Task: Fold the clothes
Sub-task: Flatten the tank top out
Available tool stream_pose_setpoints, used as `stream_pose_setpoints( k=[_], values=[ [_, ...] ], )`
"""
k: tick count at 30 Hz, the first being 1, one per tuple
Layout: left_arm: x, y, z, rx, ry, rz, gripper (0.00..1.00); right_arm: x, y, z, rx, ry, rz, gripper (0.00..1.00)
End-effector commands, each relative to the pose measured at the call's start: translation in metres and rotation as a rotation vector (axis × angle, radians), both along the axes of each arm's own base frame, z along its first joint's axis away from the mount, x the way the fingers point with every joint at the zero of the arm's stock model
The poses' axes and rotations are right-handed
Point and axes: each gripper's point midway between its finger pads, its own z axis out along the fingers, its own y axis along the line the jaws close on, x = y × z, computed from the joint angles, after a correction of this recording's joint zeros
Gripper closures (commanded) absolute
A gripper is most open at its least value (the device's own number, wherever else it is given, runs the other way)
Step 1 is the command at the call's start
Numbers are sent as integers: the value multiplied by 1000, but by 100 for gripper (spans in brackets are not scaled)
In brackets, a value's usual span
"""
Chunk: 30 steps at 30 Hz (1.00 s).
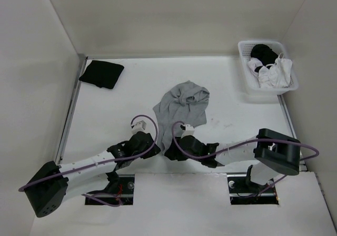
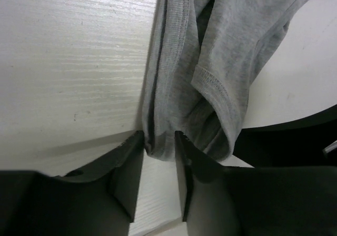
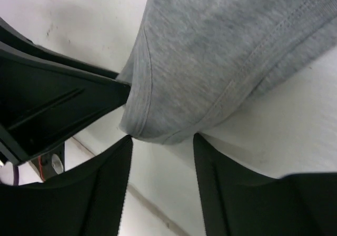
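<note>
The clothes [image 1: 181, 108] are a light grey tank top lying crumpled in the middle of the table, with a narrow end trailing toward the arms. My left gripper [image 1: 156, 142] meets that near end from the left. In the left wrist view a bunched hem of the clothes [image 2: 179, 88] sits between the tips of the left gripper [image 2: 159, 139], whose jaws stand apart. My right gripper [image 1: 169, 150] comes in from the right. In the right wrist view the right gripper [image 3: 162, 139] is about half open, its tips just short of the rounded hem of the clothes [image 3: 210, 51].
A plain black garment [image 1: 101, 74] lies at the far left corner. A white basket [image 1: 246, 80] with black and white laundry stands at the far right. The left gripper's black body [image 3: 58, 107] is close beside the right gripper. White walls enclose the table.
</note>
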Motion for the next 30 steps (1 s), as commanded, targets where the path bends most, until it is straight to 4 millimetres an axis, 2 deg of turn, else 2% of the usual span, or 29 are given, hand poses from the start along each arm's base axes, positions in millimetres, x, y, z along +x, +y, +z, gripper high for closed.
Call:
stream_pose_setpoints(
  k=[1,4,6,8,11,13,14,15,17,18,19,20,21,22,23,24,26,28,30],
  values=[
    [-4,8,-17,34,31,10,76,14,4,1,45,-8,-55,53],
    [0,10,-15,29,21,27,88,20,-2,0,53,-6,-84,77],
    [5,12,-8,10,1,48,93,23,-6,1,57,-11,-99,87],
    [10,13,1,-18,-23,65,95,26,-9,9,69,-31,-109,93],
    [21,14,27,-66,-92,92,98,29,-15,33,103,-80,-121,96],
    [29,15,60,-107,-164,112,100,29,-23,62,129,-120,-122,97],
    [33,16,82,-127,-216,116,100,30,-29,80,138,-149,-125,97],
    [39,22,119,-149,-304,133,100,33,-40,113,146,-207,-141,97],
    [43,33,176,-170,-430,158,100,30,-58,164,151,-297,-151,97],
    [45,43,211,-163,-509,172,100,28,-72,202,158,-364,-159,97],
    [45,51,244,-158,-576,184,100,27,-83,230,164,-411,-170,97],
    [45,55,263,-163,-614,194,100,26,-94,255,170,-454,-180,97],
    [43,61,295,-178,-677,205,100,23,-104,283,175,-503,-186,97],
    [42,67,326,-199,-736,222,100,21,-119,323,183,-572,-198,97],
    [41,71,343,-213,-770,233,100,20,-127,343,190,-606,-209,97],
    [39,75,374,-241,-827,246,100,17,-141,379,206,-666,-225,97],
    [34,81,414,-291,-900,259,100,15,-156,416,229,-726,-242,97],
    [28,89,469,-355,-1005,278,100,9,-172,465,273,-798,-243,97],
    [24,92,502,-393,-1066,289,100,8,-184,502,296,-859,-251,98]
  ],
)
